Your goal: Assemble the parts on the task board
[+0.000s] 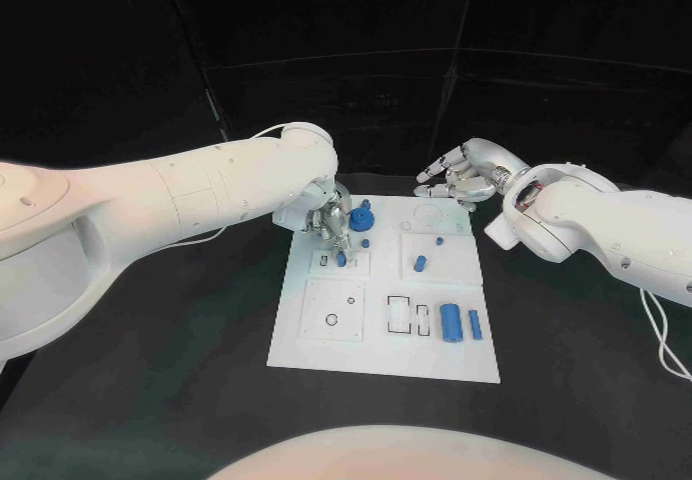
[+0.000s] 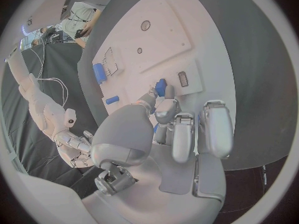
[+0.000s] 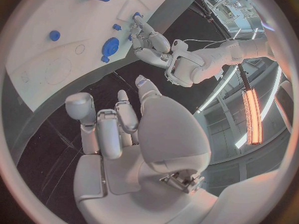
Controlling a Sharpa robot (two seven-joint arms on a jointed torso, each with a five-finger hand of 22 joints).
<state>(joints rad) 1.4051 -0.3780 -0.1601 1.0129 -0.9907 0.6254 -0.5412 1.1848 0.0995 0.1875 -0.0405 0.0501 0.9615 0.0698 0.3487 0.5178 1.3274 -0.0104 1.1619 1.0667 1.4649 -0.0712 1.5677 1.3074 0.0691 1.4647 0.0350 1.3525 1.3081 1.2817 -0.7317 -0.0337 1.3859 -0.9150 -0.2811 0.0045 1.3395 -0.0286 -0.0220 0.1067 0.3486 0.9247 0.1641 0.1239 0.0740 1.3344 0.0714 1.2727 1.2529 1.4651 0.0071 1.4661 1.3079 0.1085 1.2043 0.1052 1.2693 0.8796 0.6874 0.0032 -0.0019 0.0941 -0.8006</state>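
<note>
The white task board [image 1: 378, 345] lies mid-table. My left hand [image 1: 330, 222] hangs over its far left part and pinches a small blue peg [image 1: 342, 259] at its fingertips, just above a square recessed plate; the peg [image 2: 161, 87] sits by a small slot [image 2: 182, 78]. A round blue knob [image 1: 362, 213] stands just beyond that hand. A blue peg [image 1: 420, 264], a blue cylinder [image 1: 453, 322] and a thin blue bar [image 1: 475, 323] lie on the board's right half. My right hand [image 1: 459, 176] hovers off the far right corner, fingers loosely apart, holding nothing.
Black table surrounds the board. Empty cut-outs [image 1: 407, 314] sit beside the cylinder, and a square plate with a small hole [image 1: 335, 320] lies at the near left. The left hand [image 3: 152, 45] and knob [image 3: 111, 46] show from the right wrist.
</note>
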